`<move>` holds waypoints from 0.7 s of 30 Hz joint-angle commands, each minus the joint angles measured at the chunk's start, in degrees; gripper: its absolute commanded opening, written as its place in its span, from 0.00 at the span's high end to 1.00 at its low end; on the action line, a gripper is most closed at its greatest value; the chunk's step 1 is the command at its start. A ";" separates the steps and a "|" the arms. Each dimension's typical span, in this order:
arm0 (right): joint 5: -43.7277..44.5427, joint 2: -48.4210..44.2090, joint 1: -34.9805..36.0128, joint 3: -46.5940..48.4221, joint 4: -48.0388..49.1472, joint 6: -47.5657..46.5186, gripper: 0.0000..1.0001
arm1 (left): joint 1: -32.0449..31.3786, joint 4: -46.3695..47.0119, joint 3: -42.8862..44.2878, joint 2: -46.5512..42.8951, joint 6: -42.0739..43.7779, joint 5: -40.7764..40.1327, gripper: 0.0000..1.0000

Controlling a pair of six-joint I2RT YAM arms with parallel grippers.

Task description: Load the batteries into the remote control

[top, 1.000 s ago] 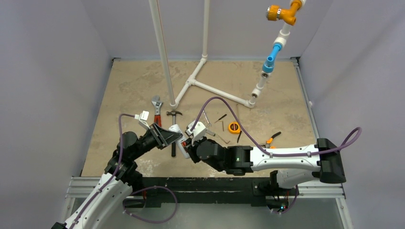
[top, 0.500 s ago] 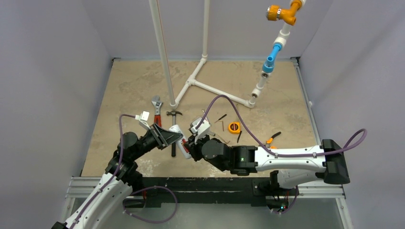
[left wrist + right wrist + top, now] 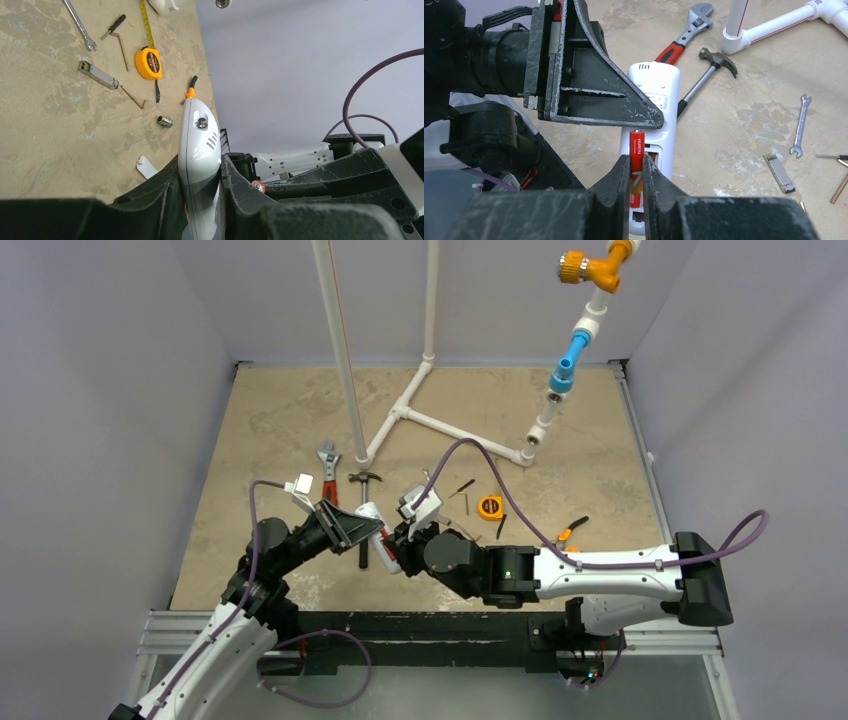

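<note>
My left gripper (image 3: 200,192) is shut on the white remote control (image 3: 199,145), gripped by its front and back faces; it also shows in the right wrist view (image 3: 655,95) and in the top view (image 3: 375,525), back side facing the right gripper. Its open battery recess (image 3: 655,150) shows in the right wrist view. My right gripper (image 3: 636,172) is shut on an orange-red battery (image 3: 636,160), held lengthwise just over the recess. In the top view the two grippers meet at the remote, right gripper (image 3: 403,540) beside left gripper (image 3: 362,528). Another red battery is visible in the recess.
On the tan table lie a red-handled wrench (image 3: 684,32), a hammer (image 3: 706,72), a small spanner (image 3: 800,125), a metal module (image 3: 779,172), an orange tape measure (image 3: 148,62), a socket (image 3: 164,121), a white cover piece (image 3: 146,167). White pipe frame (image 3: 420,415) stands behind.
The right arm rose a little between one second and half a second ago. Since then almost nothing has moved. The left arm is still.
</note>
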 commanded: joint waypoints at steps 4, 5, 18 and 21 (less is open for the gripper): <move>2.09 -0.20 0.34 -1.17 2.34 0.45 0.93 | 0.20 4.64 0.06 -0.64 -2.31 1.02 1.00; 2.12 -0.12 0.34 -1.17 2.34 0.49 0.93 | 0.20 4.73 0.00 -0.63 -2.38 0.97 1.00; 2.37 0.80 0.35 -0.63 1.45 0.99 0.88 | 0.18 5.27 -0.32 -0.93 -3.06 1.25 1.00; 2.73 0.73 0.34 -0.57 1.13 1.41 0.86 | 0.23 5.26 -0.33 -0.99 -3.14 1.31 1.00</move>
